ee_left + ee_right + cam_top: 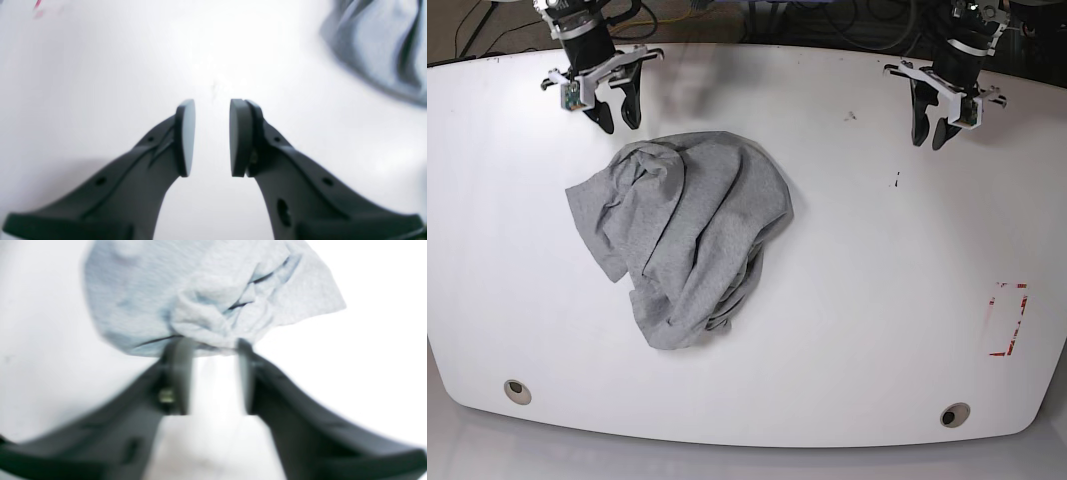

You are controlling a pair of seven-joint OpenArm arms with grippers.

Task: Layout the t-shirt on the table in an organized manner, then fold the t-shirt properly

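Note:
The grey t-shirt lies crumpled in a wrinkled heap left of the middle of the white table. In the base view my right gripper hangs at the back left, just behind the heap's far edge. The right wrist view shows my right gripper open, only table between its pads, with a bunched fold of the t-shirt right at the fingertips. My left gripper hangs at the back right, far from the cloth. In the left wrist view my left gripper stands open and empty, the t-shirt off in the upper right corner.
A red rectangular tape mark sits near the table's right edge. Two round grommet holes lie along the front edge. Small dark specks dot the surface right of centre. Cables run behind the back edge.

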